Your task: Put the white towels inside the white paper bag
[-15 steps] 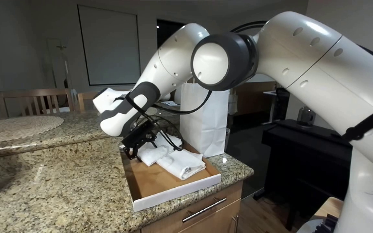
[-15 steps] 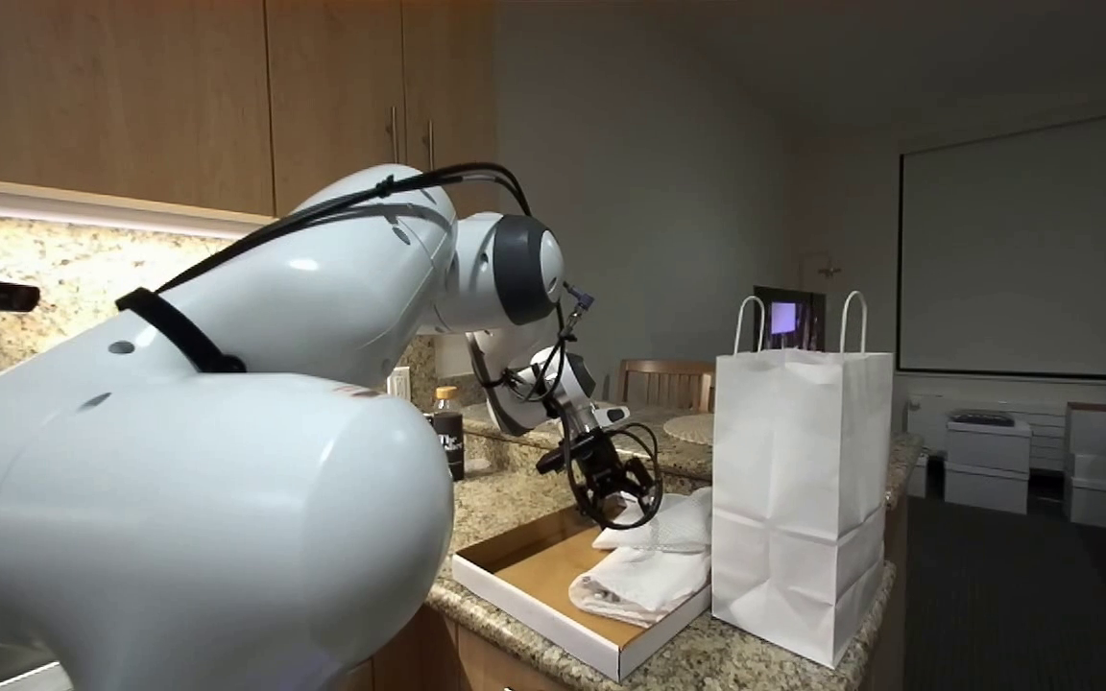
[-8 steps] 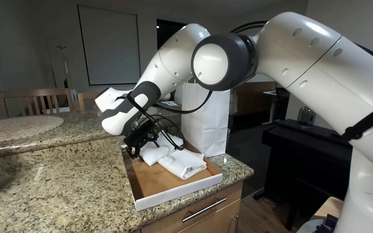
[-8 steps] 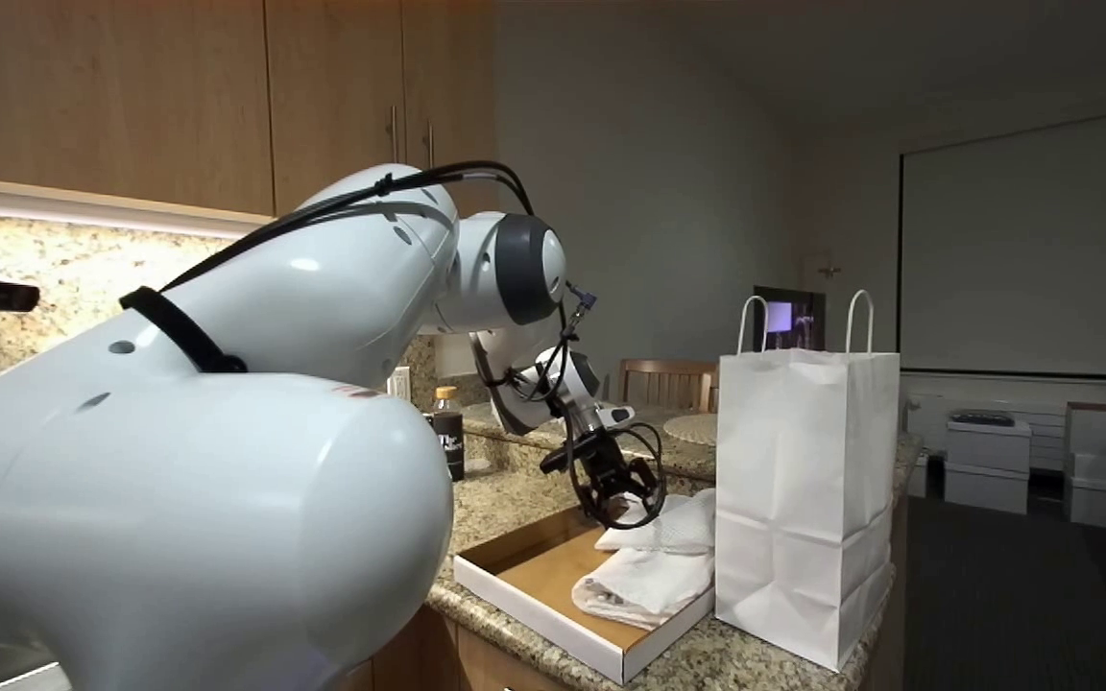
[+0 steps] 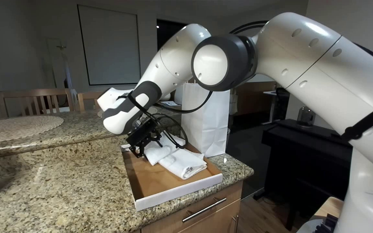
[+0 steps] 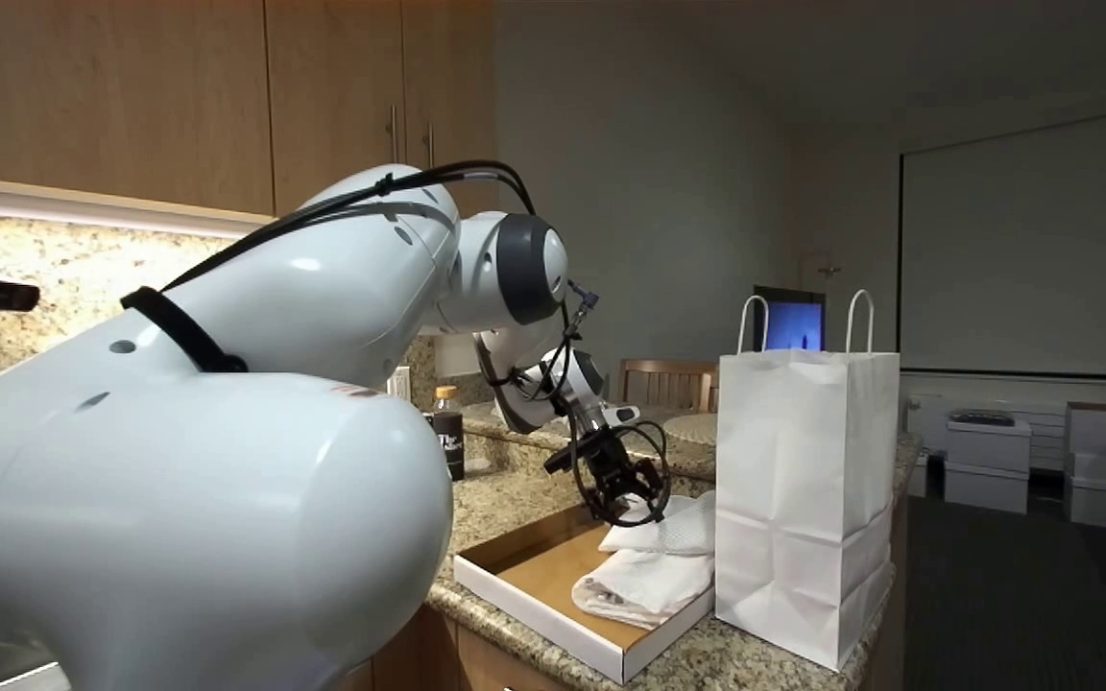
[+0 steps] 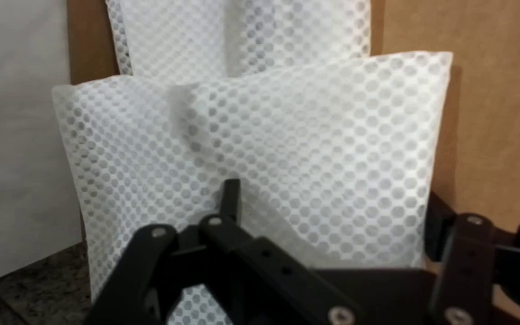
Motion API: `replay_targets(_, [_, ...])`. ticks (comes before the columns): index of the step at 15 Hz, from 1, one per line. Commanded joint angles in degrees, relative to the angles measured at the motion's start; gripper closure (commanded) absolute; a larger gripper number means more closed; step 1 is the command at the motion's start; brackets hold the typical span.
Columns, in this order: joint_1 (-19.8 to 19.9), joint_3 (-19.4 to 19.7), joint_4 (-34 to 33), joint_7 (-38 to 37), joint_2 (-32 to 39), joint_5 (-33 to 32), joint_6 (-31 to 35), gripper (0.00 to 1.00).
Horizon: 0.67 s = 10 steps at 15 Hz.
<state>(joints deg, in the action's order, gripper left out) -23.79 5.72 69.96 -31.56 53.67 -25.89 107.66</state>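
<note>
Two white towels (image 5: 170, 157): in the cardboard tray (image 5: 151, 183), upper towel (image 7: 282, 162) lapping over lower towel (image 5: 183, 163), so it presumably goes first.
Gripper (image 7: 332, 212): jaws spread wide, nothing pinched; one finger over the upper towel, one just outside its edge, probably to gather cloth.
White paper bag (image 6: 793, 489): upright on granite countertop (image 5: 53, 191), just beside tray, likely for a short carry.

Wooden wall cabinets (image 6: 111, 106), a speckled stone counter (image 5: 53, 187), a drawer (image 5: 204, 210) and 2 chairs (image 5: 36, 93) show a kitchen.

The glossy white arm (image 5: 287, 53) has grey bands (image 5: 239, 60), black cables (image 6: 465, 170) and a screw-studded black tool (image 7: 333, 214).
</note>
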Motion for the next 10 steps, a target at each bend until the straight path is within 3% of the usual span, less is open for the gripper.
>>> replay_targets(1, [0.33, -0.18, -1.09, 1.2, 0.02, 1.0, -1.75, 0.4])
replay_targets(8, [1.48, -2.03, -1.11, 3.86, -0.68, 3.34, -1.55, 0.87])
replay_targets(10, [2.01, -2.69, -0.74, 5.22, -1.22, 4.89, -1.25, 0.93])
